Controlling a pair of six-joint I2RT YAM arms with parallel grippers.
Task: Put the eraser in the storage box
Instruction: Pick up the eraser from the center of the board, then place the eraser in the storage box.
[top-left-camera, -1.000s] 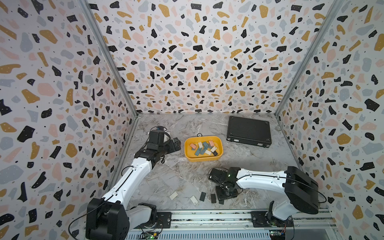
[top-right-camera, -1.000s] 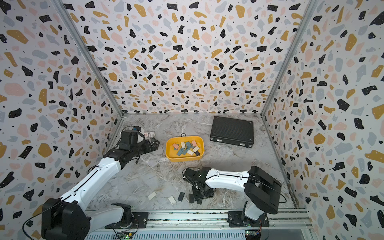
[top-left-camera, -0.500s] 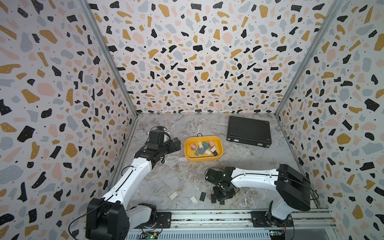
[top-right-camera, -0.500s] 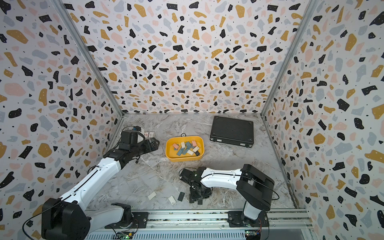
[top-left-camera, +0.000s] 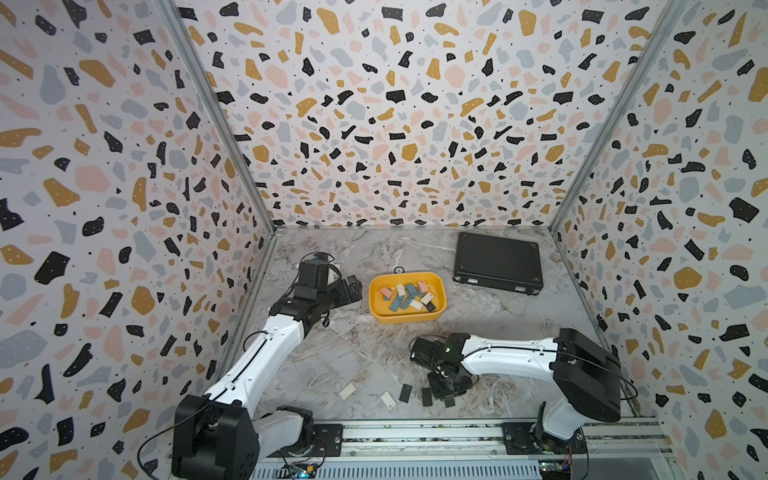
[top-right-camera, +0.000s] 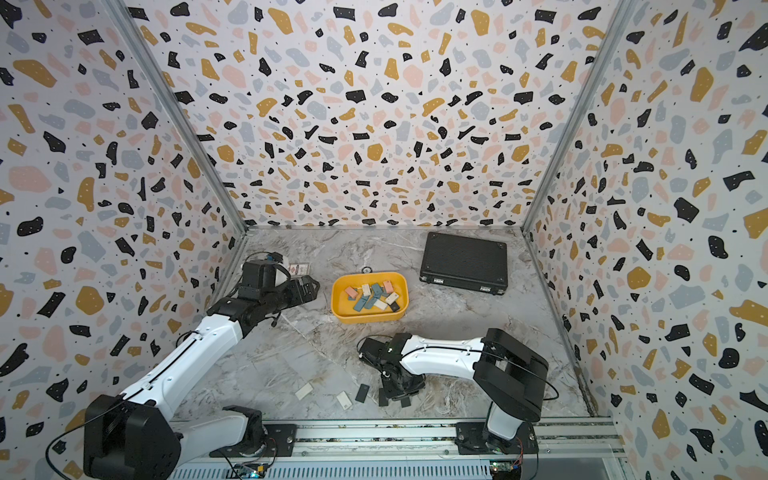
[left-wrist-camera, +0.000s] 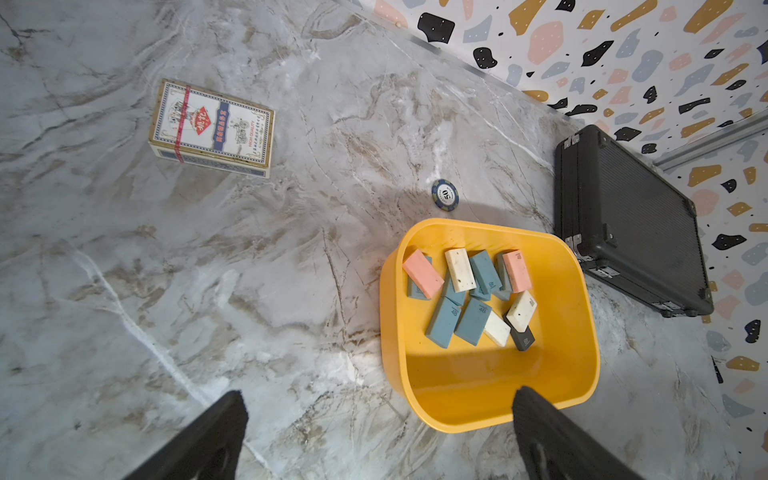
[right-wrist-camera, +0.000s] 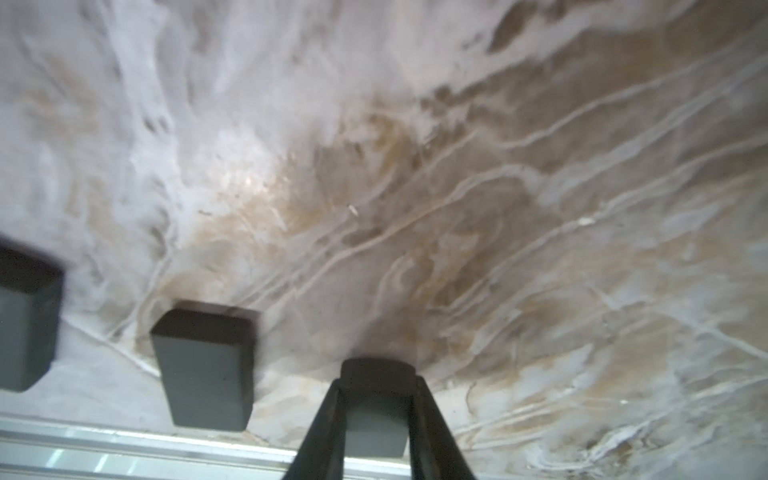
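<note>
now right gripper (right-wrist-camera: 377, 386) clamped on dark grey eraser (right-wrist-camera: 376, 430), low over marble table (right-wrist-camera: 498, 208) near front rail, well apart from yellow storage box (top-left-camera: 405, 319). left gripper (left-wrist-camera: 378, 397) jaws wide apart, just beside box, holding nothing.

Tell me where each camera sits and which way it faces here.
Top views: high above the metal front rail, looking down toward the terrazzo-patterned back wall; left arm and right arm show whole.
Left wrist: above the marble table, facing the shallow yellow plastic tub, flat black ribbed case and printed card pack; the open left gripper shows.
Right wrist: low over the table beside the rail, looking down; the right gripper clamps a dark grey rectangular eraser.
Shared: top views and left wrist both show tub and case.
</note>
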